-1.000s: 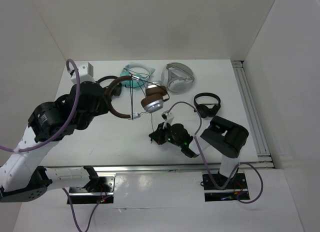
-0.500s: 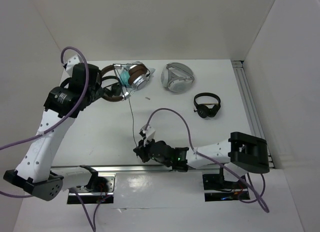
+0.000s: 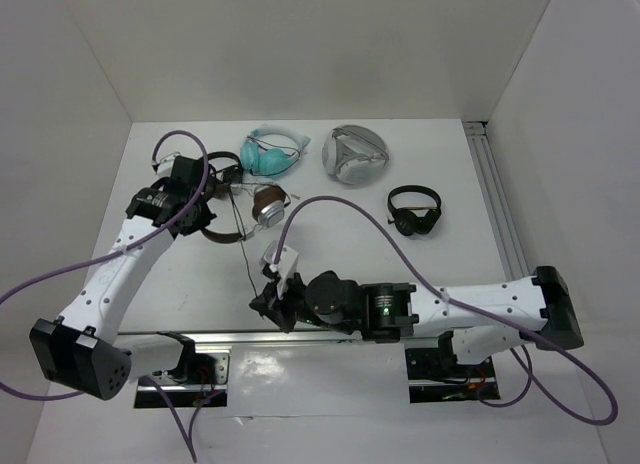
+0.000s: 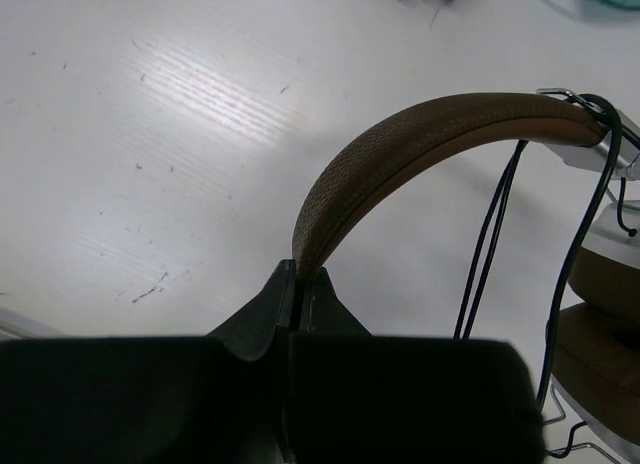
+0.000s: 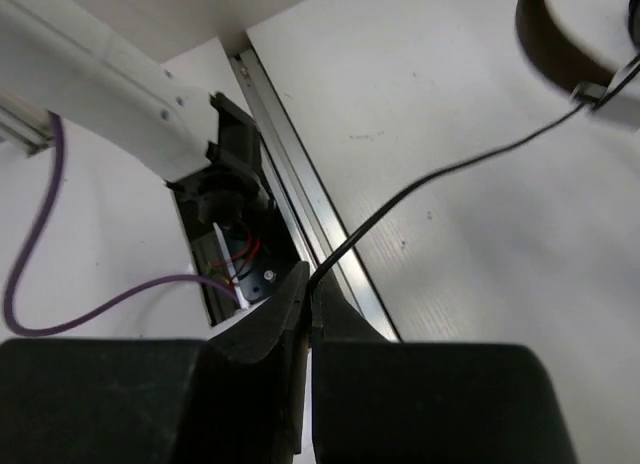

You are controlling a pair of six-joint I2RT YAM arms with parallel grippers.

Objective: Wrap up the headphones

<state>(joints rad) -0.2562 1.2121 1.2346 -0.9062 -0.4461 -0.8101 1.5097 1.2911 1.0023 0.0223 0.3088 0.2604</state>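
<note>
The headphones (image 3: 266, 206) sit at the upper left of the white surface (image 3: 450, 254), their brown headband clamped in the left pincer (image 4: 297, 276). Their thin black cable (image 5: 440, 174) runs down to lower centre, where the right pincer (image 5: 308, 282) is closed on it.

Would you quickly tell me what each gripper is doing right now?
Left gripper: closed on the headband.
Right gripper: closed on the cable.

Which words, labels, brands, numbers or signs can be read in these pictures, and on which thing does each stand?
None: no text can be read in any view.
The headphones, their headband and cable carry no visible mark.
The teal pair, grey object and black pair are too small to tell.
</note>
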